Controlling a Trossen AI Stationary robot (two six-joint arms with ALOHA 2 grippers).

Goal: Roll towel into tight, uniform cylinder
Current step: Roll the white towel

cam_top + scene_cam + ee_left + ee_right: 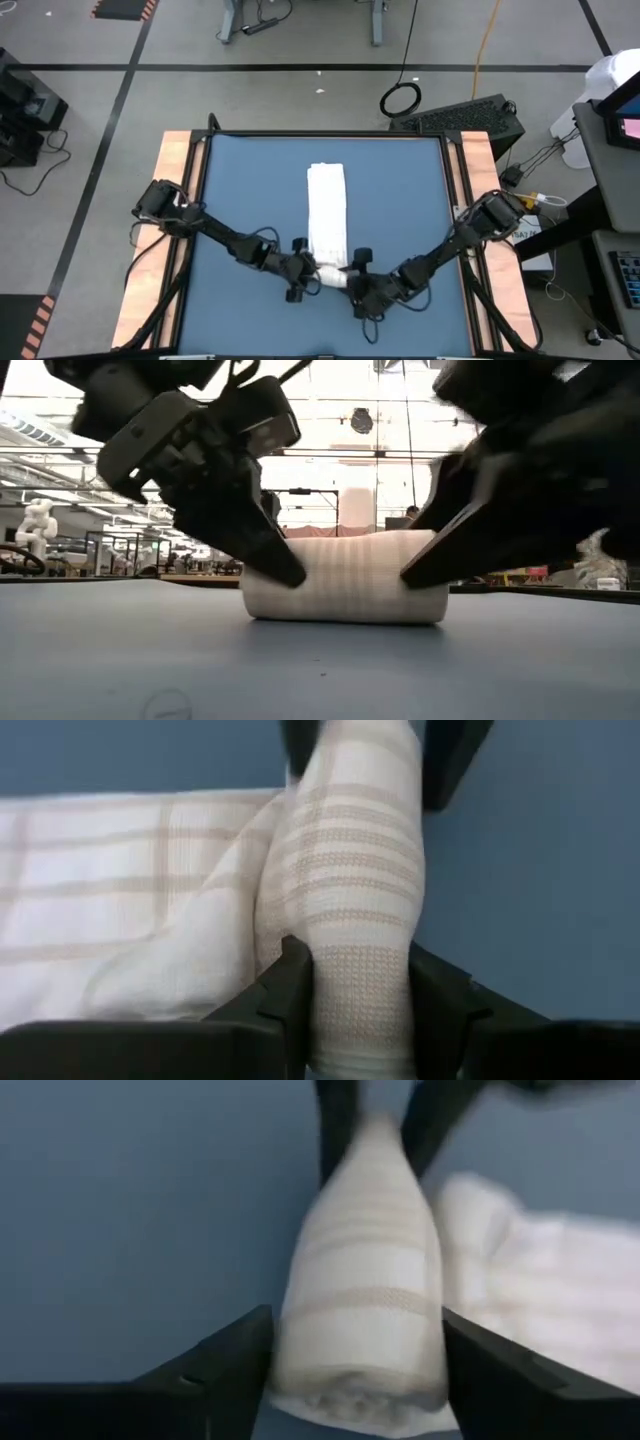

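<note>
Soft, light towel (326,205): left tool (350,985) pinches roll's end; right tool (358,1355) straddles other end w/ slack. Grip is uneven.

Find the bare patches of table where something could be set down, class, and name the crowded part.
Free: blue table left of the towel, between it and the wooden edge; likewise on its right. Crowded: the near end, where left gripper and right gripper meet at the roll.
</note>
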